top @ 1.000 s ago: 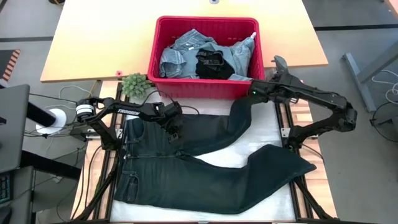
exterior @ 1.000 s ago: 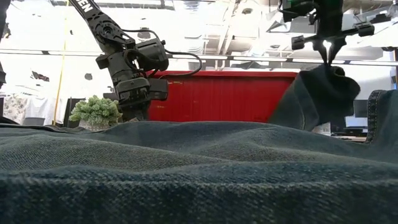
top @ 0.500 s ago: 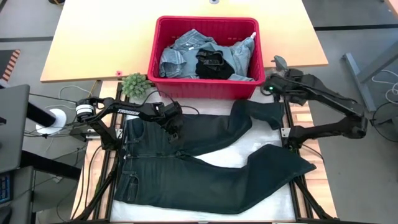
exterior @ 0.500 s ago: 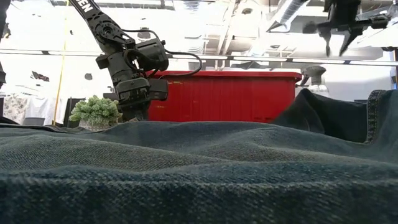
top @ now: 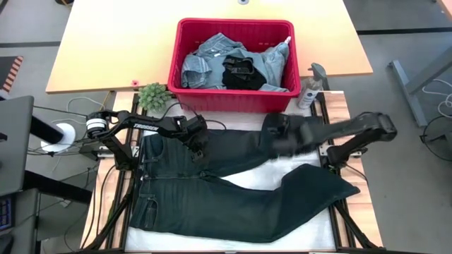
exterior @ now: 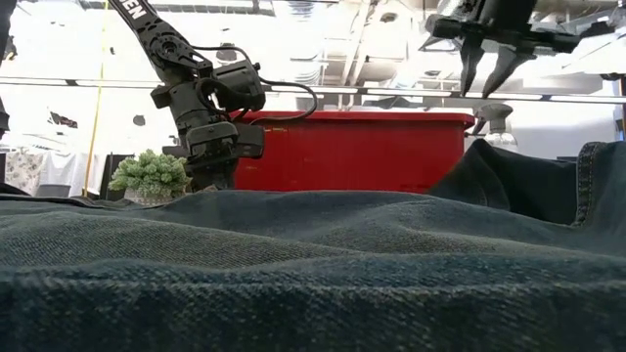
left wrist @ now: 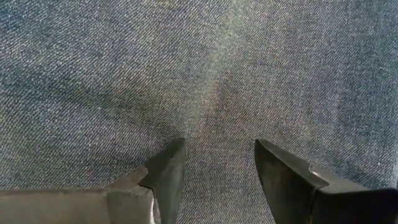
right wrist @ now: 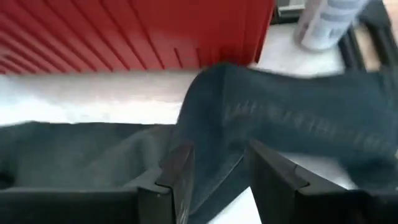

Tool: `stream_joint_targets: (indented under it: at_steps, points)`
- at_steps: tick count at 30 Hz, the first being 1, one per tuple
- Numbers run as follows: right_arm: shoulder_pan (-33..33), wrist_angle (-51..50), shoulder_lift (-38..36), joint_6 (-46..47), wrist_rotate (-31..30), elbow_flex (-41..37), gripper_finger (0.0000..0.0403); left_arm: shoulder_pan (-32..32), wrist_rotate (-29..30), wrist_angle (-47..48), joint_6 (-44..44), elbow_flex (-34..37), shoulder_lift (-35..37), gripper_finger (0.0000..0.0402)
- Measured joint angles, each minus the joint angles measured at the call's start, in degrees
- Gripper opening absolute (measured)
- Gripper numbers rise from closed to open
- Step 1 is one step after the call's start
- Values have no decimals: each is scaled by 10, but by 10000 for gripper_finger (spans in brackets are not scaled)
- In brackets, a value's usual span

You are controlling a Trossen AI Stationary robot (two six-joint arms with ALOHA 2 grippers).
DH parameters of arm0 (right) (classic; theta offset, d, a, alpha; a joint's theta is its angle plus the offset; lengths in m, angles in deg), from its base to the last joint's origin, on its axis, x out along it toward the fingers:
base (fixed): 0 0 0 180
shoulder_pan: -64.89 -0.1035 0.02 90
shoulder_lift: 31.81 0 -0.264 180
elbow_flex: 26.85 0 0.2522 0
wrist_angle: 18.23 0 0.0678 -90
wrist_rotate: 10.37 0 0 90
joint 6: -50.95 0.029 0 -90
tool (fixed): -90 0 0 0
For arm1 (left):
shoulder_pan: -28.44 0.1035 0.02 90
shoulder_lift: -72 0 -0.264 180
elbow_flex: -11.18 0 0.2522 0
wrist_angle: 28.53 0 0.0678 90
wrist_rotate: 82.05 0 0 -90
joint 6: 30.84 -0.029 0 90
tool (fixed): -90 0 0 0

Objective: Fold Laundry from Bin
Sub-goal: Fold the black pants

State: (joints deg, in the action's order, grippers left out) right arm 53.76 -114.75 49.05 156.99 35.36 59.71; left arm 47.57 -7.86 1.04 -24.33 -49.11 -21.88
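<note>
Green plant (top: 152, 94) beside red bin (top: 233, 99), spray bottle (top: 309, 86) opposite

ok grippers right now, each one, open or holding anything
left gripper: open, fingers pressed on the dark jeans, nothing pinched.
right gripper: open, empty, above the jeans leg.

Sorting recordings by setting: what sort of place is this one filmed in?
Probably a robotics lab or workshop, not a home. A pale wooden worktable stands on grey floor, the two dark robot arms sit on a metal frame with loose cables, and the low view shows exposed ceiling ducts.
</note>
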Motion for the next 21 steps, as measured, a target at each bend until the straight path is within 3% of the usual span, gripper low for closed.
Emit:
stream_joint_targets:
  at_steps: [3,7,12,14,21]
  points:
    - [-54,-53,33,153,-28,0,184,0,-1,0,0,0,0,183]
    - [-65,-41,52,169,15,1,205,0,-2,-2,-3,0,0,183]
    - [-36,-41,56,147,19,1,223,0,-7,-12,-4,0,0,183]
    - [-11,-71,46,44,63,1,224,0,-17,-11,-5,0,0,183]
    - [52,-10,-14,-528,118,1,223,0,-15,-8,-17,0,0,183]
